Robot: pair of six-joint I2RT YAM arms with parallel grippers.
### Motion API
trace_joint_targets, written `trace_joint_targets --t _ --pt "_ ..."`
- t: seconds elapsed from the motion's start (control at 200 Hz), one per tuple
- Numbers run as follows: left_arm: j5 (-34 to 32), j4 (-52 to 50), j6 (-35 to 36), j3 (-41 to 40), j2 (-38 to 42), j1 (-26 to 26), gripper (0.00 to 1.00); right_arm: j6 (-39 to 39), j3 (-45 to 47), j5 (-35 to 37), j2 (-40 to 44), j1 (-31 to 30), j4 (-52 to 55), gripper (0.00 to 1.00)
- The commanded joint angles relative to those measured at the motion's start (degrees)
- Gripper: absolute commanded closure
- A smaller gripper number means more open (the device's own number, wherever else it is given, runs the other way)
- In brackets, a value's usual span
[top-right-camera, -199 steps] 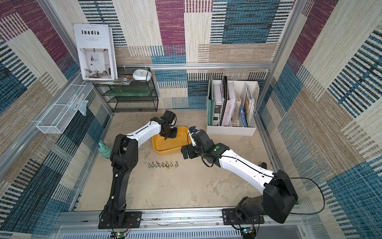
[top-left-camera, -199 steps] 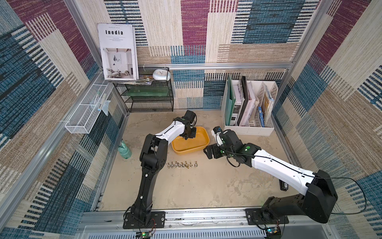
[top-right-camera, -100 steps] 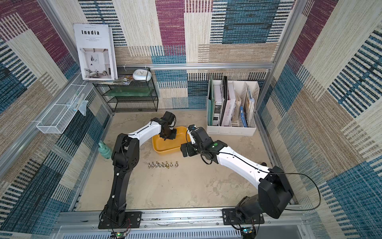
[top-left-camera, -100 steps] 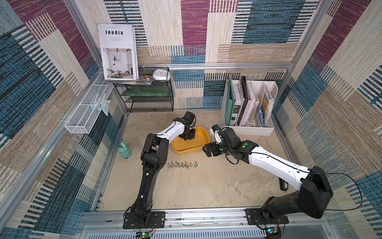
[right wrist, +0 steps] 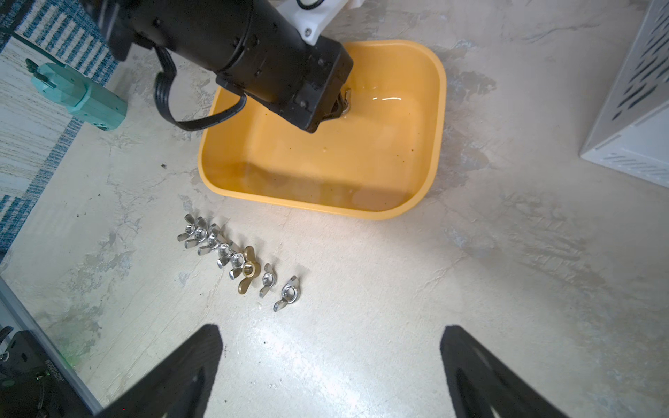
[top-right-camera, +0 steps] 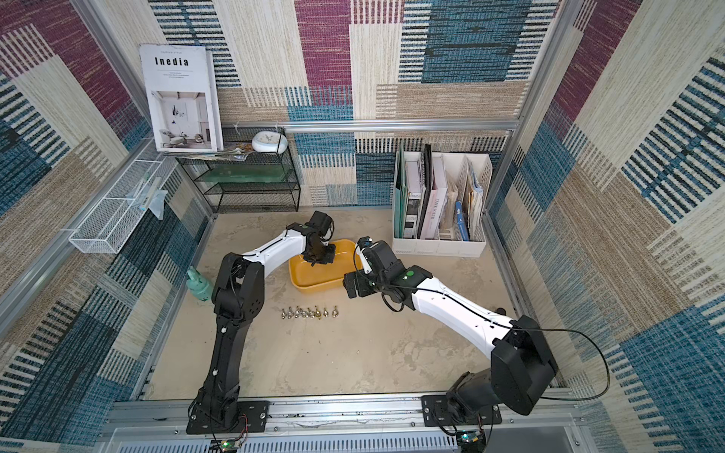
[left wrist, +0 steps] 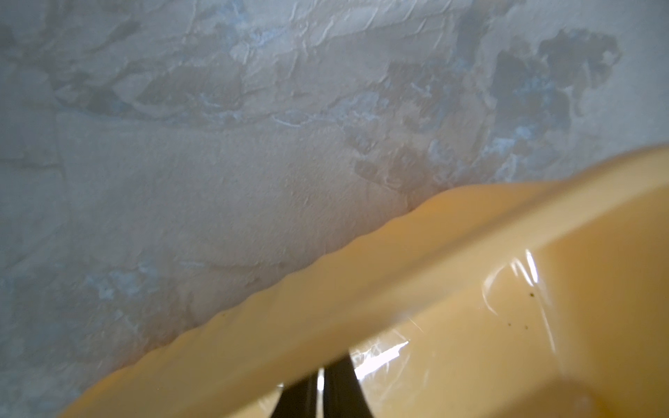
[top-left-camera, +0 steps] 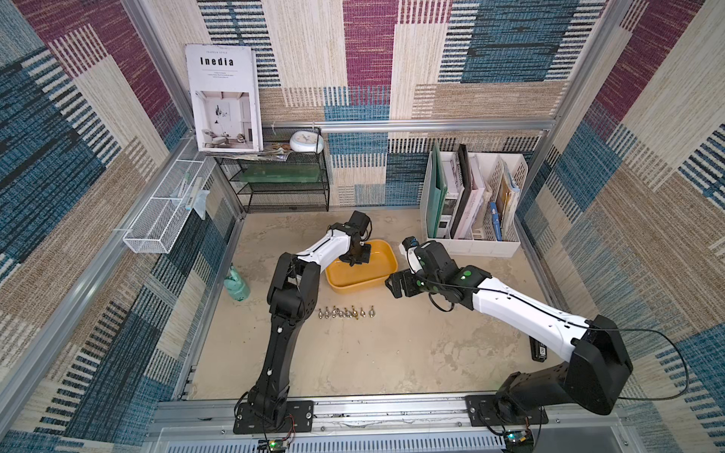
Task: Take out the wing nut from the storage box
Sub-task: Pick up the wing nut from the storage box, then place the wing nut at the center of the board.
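- The left gripper (right wrist: 340,105) pinches a tiny wing nut (right wrist: 347,97) in the yellow storage box (right wrist: 427,173).
- The thin grip could slip and drop it back in.
- The right gripper (right wrist: 331,329) is open and empty.

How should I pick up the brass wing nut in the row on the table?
Likely best from straight above: pinch the brass wing nut end to end across its wings. They point across the row toward bare table, while a silver wing nut crowds one side.

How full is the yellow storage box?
Nearly empty: the storage box shows only one wing nut, pinched in the shut fingers of the left gripper. The rest of its visible floor is bare.
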State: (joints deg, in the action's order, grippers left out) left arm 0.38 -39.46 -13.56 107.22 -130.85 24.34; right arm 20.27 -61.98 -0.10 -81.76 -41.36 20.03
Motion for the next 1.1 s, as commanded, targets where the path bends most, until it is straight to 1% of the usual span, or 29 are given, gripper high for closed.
trace_joint_targets --t 0.0,0.245,0.451,0.641,0.811,1.007,1.097 --pt "0.59 -0.37 -0.90 -1.35 2.82 0.15 1.00 0.00 0.36 -0.50 0.54 -0.06 -0.25 0.01" --pt "0.25 -0.09 -2.77 -7.16 11.22 1.84 1.00 -0.47 1.17 -1.62 1.34 -0.03 -0.12 0.01" --pt "-0.25 0.48 -5.25 -14.62 19.92 4.97 1.00 -0.52 3.45 -3.35 3.85 -0.10 -0.30 0.01" --pt "-1.73 0.61 -8.91 -20.91 26.76 9.35 1.00 -1.34 6.47 -7.63 6.53 -0.03 0.18 0.01" --pt "-3.72 1.13 -12.64 -26.39 31.55 13.97 1.00 0.59 11.36 -10.81 10.88 -0.15 -0.69 0.01" --pt "-4.92 3.47 -17.24 -32.87 35.05 19.15 1.00 3.06 15.98 -10.61 17.17 -0.39 0.89 0.01" --pt "-5.89 4.56 -18.90 -34.54 35.07 21.59 1.00 4.49 17.93 -10.11 20.15 -0.64 1.58 0.01"
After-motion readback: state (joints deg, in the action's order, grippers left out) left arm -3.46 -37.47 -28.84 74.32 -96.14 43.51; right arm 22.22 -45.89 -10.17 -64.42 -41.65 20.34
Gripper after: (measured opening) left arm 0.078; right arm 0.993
